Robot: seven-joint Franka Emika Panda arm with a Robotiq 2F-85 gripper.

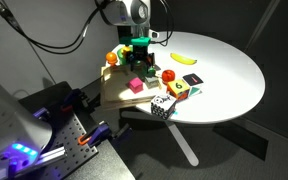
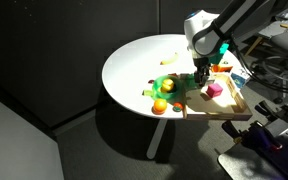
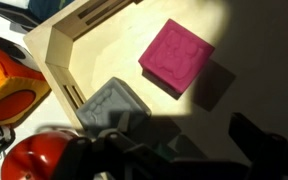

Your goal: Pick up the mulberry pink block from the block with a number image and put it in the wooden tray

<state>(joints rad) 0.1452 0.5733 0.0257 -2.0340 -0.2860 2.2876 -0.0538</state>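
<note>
Position: small magenta-pink cube (image 3: 176,55) lies flat on the floor of the pale light-wood rectangular tray (image 3: 62,48), embossed face up, edges skewed to the rim. As a cube, it has no long axis. My end effector (image 1: 135,65) hangs over the tray, jaws spread, empty. Only the wrist view shows the embossing; a grey cube (image 3: 112,105) is near it. Exterior views show the white round bench (image 1: 224,70).

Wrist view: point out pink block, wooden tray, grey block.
mulberry pink block (image 3: 176,55), wrist view, top face centre.
wooden tray (image 3: 56,55), wrist view, rim near its corner.
grey block (image 3: 112,105), wrist view, top face.
</note>
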